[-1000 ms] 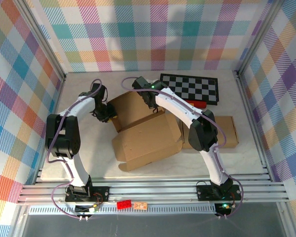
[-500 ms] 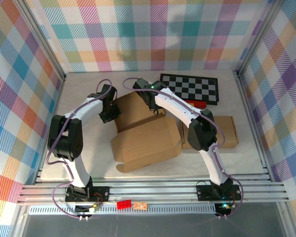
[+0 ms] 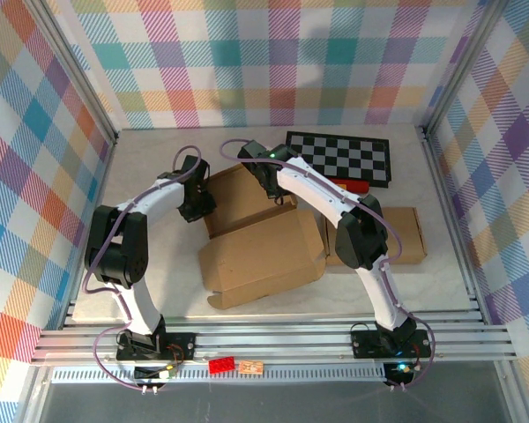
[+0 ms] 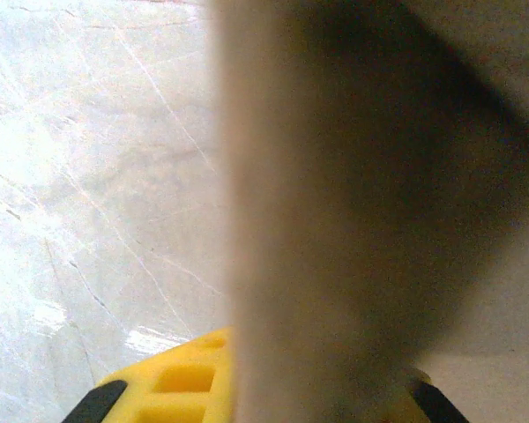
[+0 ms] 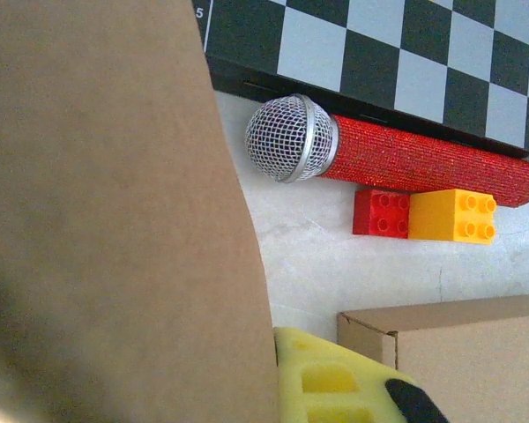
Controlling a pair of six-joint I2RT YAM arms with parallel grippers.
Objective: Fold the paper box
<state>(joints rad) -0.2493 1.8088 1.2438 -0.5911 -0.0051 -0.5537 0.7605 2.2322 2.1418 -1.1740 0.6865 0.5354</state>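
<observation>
The box [image 3: 263, 254] lies partly folded mid-tabletop. The left tool [image 3: 197, 204] is at the left edge of its rear flap. Cardboard runs between the yellow fingers [image 4: 181, 381], but I cannot tell if they pinch it. The right tool [image 3: 269, 181] is at the flap's far edge, cardboard beside one finger [image 5: 328, 381]; it is nearly closed.

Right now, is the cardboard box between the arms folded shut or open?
Open, not yet folded shut: in the top view the cardboard box lies spread in panels, side flaps sticking out.
</observation>
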